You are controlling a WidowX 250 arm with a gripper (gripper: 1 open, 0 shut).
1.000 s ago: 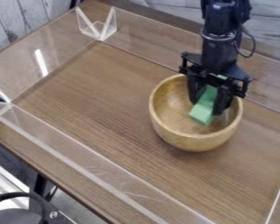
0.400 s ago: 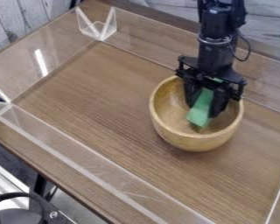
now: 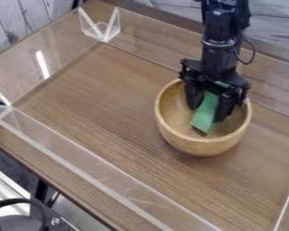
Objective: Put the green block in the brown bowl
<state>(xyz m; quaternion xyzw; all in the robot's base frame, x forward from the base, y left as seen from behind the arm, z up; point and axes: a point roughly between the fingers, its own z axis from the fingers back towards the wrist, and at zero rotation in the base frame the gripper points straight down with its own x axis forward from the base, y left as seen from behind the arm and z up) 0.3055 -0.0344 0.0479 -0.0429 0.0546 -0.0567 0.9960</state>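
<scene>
We see the gripper (image 3: 212,97) pointing down into the brown bowl (image 3: 175,128). The green block (image 3: 205,117) stands tilted between its fingers; we cannot tell if they grip it.

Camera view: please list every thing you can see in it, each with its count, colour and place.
green block: one, bright green, leaning tilted inside the bowl, between the gripper's fingers.
brown bowl: one, light tan wood, on the right part of the table.
table: one, brown wood grain, fills most of the view.
clear wall: transparent panels along the table's edges, with a small clear bracket at the far left corner.
gripper: one, black, pointing down into the bowl around the block's upper end; the jaws look spread, and whether the fingers touch the block I cannot tell.
arm: one, black, rising from the gripper to the top edge.
</scene>
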